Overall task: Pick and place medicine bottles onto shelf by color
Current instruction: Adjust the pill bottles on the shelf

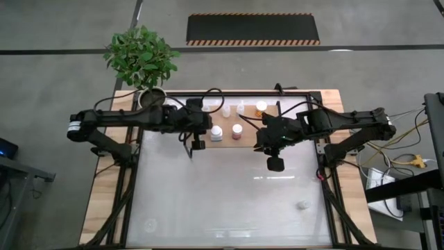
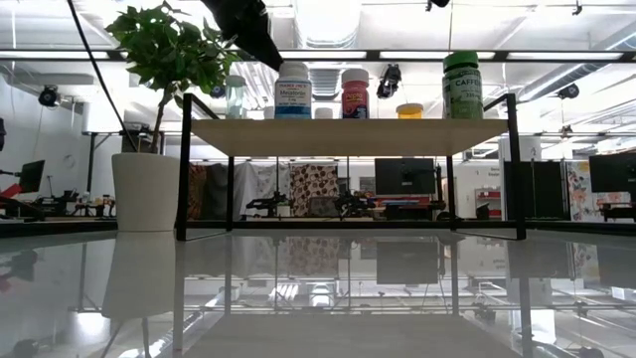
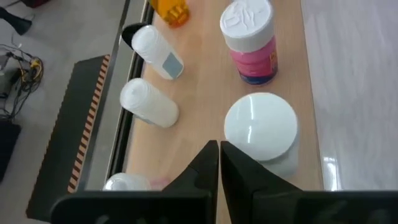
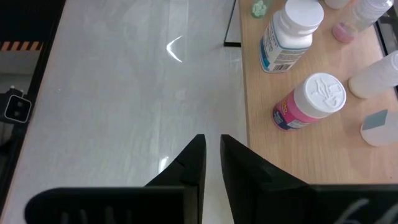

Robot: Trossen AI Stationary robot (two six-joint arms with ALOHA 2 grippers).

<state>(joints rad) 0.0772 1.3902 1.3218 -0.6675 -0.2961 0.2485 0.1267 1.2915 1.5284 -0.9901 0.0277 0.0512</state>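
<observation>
- Overhead strip lights and cluttered workbenches were seen behind a glossy white table (image 1: 229, 201), on which the shelf (image 2: 348, 136) stood along the far edge, just beside a potted plant (image 1: 141, 57).
- Several bottles were seen upright on the wooden board: a white-capped bottle with a blue label (image 2: 292, 90), a pink-labelled bottle (image 2: 355, 93), a small orange jar (image 2: 409, 110) and a green-capped bottle (image 2: 462, 86).
- Two white bottles (image 3: 149, 102) were pictured standing upright near the board's far edge in the left wrist view, with the orange jar beyond them.
- The left gripper (image 3: 219, 163) was held above the shelf just beside the wide white cap, its fingers pressed together and holding nothing.
- The right gripper (image 4: 212, 158) was held over the white table just in front of the shelf, its fingers set a narrow gap apart and empty.
- One small white item (image 1: 302, 205) was left alone on the table, well apart from the shelf.
</observation>
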